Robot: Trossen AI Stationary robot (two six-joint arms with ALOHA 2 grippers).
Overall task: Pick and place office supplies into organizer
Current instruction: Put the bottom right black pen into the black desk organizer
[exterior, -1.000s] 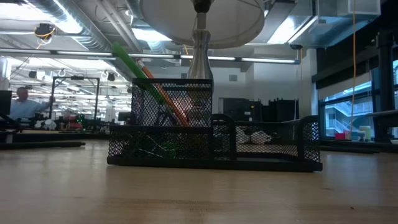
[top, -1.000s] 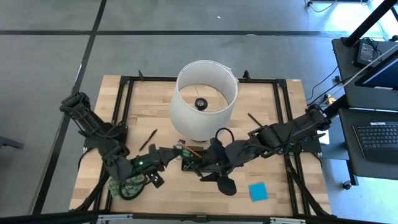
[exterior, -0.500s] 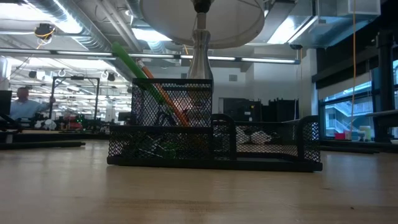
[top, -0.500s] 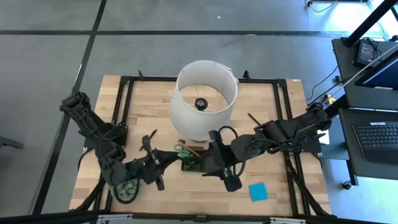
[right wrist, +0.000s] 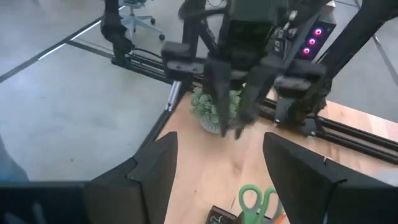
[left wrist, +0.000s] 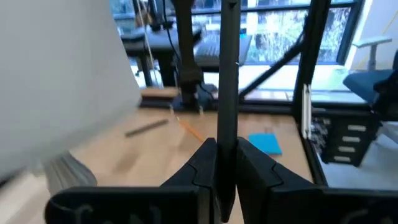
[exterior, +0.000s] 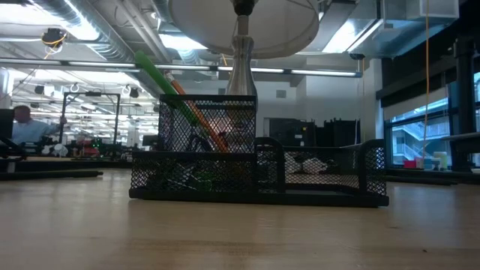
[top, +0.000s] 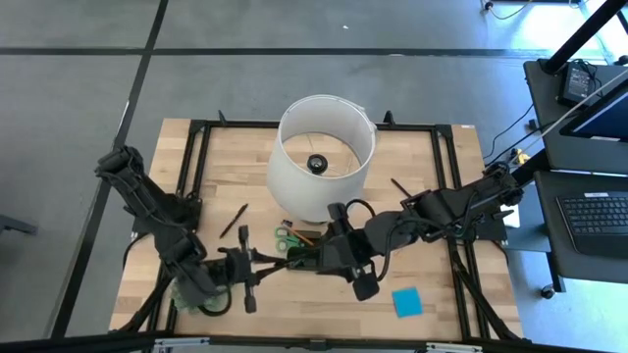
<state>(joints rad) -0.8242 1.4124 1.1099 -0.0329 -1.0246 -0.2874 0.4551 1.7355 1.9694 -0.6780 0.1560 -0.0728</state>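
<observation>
Left claw [left wrist: 225,168] is clamped tight on a thin dark pen [left wrist: 227,74], which stands crosswise between the fingers. In the high view the organizer [top: 306,258] sits just right of that claw, lower middle of the frame. So I'd guess the pen needs to travel right and tip in. Right claw [top: 361,279] hangs partly open and empty on the organizer's far side, just beside it.
</observation>
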